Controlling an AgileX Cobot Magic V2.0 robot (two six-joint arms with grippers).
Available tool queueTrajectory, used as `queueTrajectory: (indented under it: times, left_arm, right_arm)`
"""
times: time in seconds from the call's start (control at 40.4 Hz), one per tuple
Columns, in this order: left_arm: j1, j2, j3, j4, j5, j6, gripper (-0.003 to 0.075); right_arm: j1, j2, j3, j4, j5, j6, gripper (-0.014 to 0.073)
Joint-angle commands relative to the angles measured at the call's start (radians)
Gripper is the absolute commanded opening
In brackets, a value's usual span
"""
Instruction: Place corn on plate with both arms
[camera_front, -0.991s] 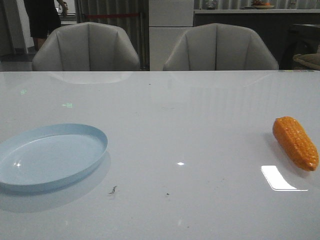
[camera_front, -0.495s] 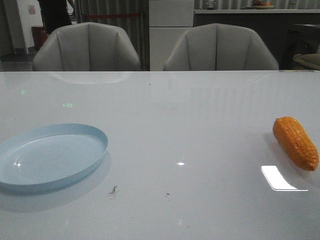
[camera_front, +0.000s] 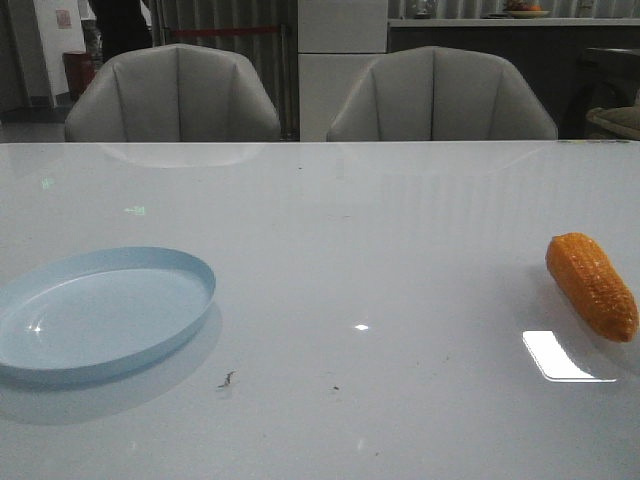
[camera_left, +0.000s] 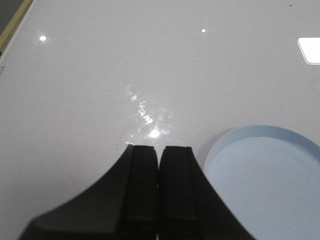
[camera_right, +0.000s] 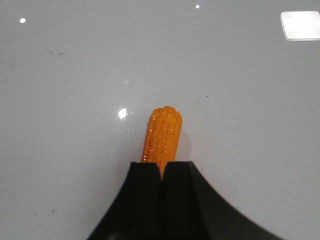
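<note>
The corn (camera_front: 591, 286) lies on the table (camera_front: 380, 260), well apart from the plate (camera_front: 100, 312). Left end effector (camera_left: 160, 152) and right end effector (camera_right: 162, 167): fingers together, empty.

A glossy white table (camera_front: 330, 230) carries the plate (camera_front: 100, 312) and, well apart, the corn (camera_front: 591, 286).

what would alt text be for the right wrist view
An orange toy corn cob lies on a glossy white table, just beyond the closed black fingers of the right gripper. Ceiling light reflections dot the surface.
</note>
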Motion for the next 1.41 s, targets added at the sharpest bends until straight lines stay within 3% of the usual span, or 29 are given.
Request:
queueTrajectory:
  times: [0.0, 0.124, 0.322, 0.396, 0.595, 0.793, 1.263, 1.387]
  left_arm:
    - [-0.007, -0.004, -0.035, -0.017, -0.069, -0.012, 0.0102]
    - [-0.007, -0.004, -0.035, -0.015, -0.081, -0.010, 0.0174]
    - [-0.007, 0.006, -0.035, -0.015, -0.081, -0.010, 0.0428]
    - [-0.007, 0.015, -0.035, -0.015, -0.085, -0.010, 0.0482]
    - [-0.005, 0.067, -0.037, -0.072, -0.011, -0.023, 0.0482]
    - [0.042, 0.177, -0.079, -0.073, 0.104, -0.152, 0.0482]
    - [0.055, 0.559, -0.340, -0.133, 0.225, -0.148, 0.0482]
    - [0.043, 0.651, -0.405, -0.187, 0.248, -0.086, 0.0482]
  right_arm:
    - [-0.002, -0.001, -0.034, 0.005, -0.056, -0.002, 0.0050]
    - [-0.002, -0.001, -0.034, 0.005, -0.054, -0.004, 0.0113]
    - [-0.002, -0.001, -0.034, 0.005, -0.043, -0.004, 0.0356]
    - [-0.002, -0.001, -0.034, 0.005, -0.039, -0.004, 0.0421]
    - [-0.002, -0.001, -0.034, 0.005, -0.037, -0.004, 0.0436]
    - [-0.002, -0.001, -0.034, 0.017, -0.035, -0.004, 0.0436]
    - [-0.002, -0.001, -0.034, 0.028, -0.034, -0.004, 0.0436]
    - [-0.002, -0.001, -0.034, 0.028, -0.035, -0.004, 0.0436]
